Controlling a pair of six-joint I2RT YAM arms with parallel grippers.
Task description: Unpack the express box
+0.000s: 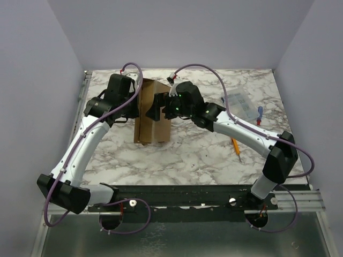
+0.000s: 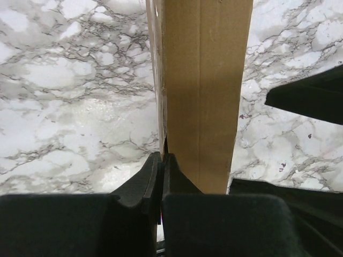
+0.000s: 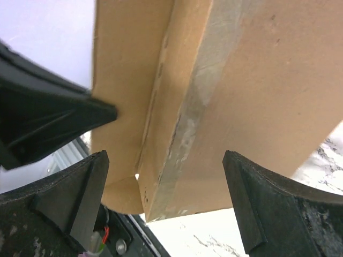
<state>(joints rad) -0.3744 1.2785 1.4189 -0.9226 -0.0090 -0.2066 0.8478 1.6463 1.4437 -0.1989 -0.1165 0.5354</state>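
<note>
The express box (image 1: 153, 113) is a plain brown cardboard mailer near the table's back middle, tipped up between both arms. My left gripper (image 1: 136, 105) is at its left side. In the left wrist view the gripper (image 2: 162, 159) is shut on a thin cardboard edge of the box (image 2: 206, 80), which seems to be the lid's edge. My right gripper (image 1: 159, 107) is at the box's right side. In the right wrist view it (image 3: 166, 160) is open, with the box's taped corner (image 3: 214, 85) between its fingers (image 3: 80, 198); I see no contact. The box's contents are hidden.
A small clear plastic case (image 1: 241, 103) lies at the back right, with a blue item (image 1: 260, 113) beside it. An orange pencil (image 1: 236, 147) lies under the right arm. Grey walls close in the table at the left, the back and the right.
</note>
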